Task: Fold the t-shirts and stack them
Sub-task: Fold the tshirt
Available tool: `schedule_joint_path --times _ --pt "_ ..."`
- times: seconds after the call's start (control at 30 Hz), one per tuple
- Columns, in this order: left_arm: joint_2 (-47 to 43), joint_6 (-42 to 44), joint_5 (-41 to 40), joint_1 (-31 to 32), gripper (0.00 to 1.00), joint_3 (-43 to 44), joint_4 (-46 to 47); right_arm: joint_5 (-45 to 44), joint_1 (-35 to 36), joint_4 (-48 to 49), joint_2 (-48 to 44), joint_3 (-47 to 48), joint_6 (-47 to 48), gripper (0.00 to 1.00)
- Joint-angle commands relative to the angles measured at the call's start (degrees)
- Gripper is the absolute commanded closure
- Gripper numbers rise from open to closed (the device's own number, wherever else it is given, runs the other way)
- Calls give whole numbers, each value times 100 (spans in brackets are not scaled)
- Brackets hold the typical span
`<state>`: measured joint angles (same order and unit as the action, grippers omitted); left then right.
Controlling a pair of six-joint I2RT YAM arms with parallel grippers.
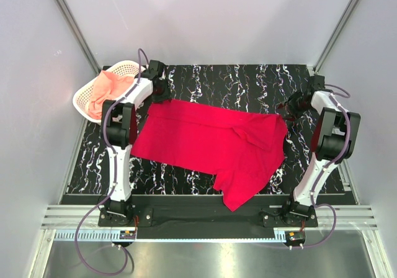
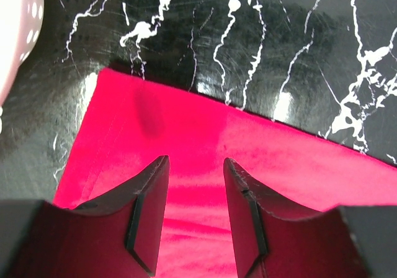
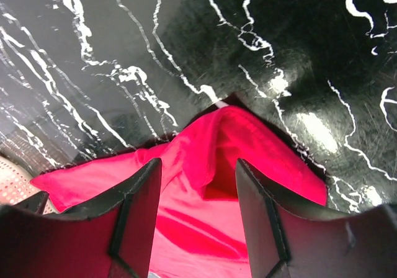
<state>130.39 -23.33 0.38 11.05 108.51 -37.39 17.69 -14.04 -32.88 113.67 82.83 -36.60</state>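
Crimson shirt: spread on tabletop, right end rumpled.
Pink shirt: heaped in basket, far left.
Left hand: spread over far-left corner, nothing pinched.
Right hand: spread above far-right corner, empty.
Step advice: rumples are best flattened before folding.

Inspection of the cell, viewed remotely. A black marble-pattern tabletop with white veining lies beneath the left gripper and the right gripper. Ahead of each gripper I note that the surface is glossy, with bright glare patches from lighting above. Plain pale grey walls close the cell beyond the grippers and on their outer sides. Aluminium profile posts run up the two back corners. Behind the grippers, towards the near edge, I see ribbed aluminium rails, then a brushed metal surface.
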Motion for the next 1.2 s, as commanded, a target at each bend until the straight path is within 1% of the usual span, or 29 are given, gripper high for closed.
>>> schedule_joint_path --times 0.0,0.13,0.17,0.2,0.33,0.37,0.47,0.5,0.6,0.7,0.77,0.83,0.97,1.13,1.17 --pt "223 110 111 -59 55 398 92 112 -2 19 94 163 -154 42" --pt "390 92 85 -68 55 583 -49 208 -2 45 314 251 -277 49" --pt "400 83 76 -68 55 584 -67 217 -2 80 349 251 -330 53" --pt "417 57 67 -68 55 592 -84 217 -2 80 358 260 -339 55" --pt "540 -13 93 -85 55 663 -199 217 -2 80 384 138 -365 59" --pt "584 -40 111 -94 55 663 -234 217 -11 159 376 50 -374 67" --pt "681 -92 146 -129 55 654 -278 103 -72 186 314 -47 -234 82" --pt "707 -93 146 -138 55 663 -304 85 -90 177 297 -56 -155 84" --pt "830 -101 181 -173 55 698 -374 23 -107 282 235 -82 205 86" --pt "865 -110 190 -191 55 646 -419 76 -99 624 147 -293 513 96" --pt "866 -119 190 -191 55 602 -401 120 -116 870 112 -478 662 100" --pt "883 -101 190 -208 55 540 -366 138 -125 1047 103 -583 768 100" --pt "927 -75 208 -217 55 566 -357 24 -160 1231 261 -505 1075 100" --pt "927 -31 173 -217 55 522 -331 -248 -195 1126 323 -189 1295 99" --pt "936 -22 173 -217 55 522 -331 -414 -195 1065 288 -162 1322 98"
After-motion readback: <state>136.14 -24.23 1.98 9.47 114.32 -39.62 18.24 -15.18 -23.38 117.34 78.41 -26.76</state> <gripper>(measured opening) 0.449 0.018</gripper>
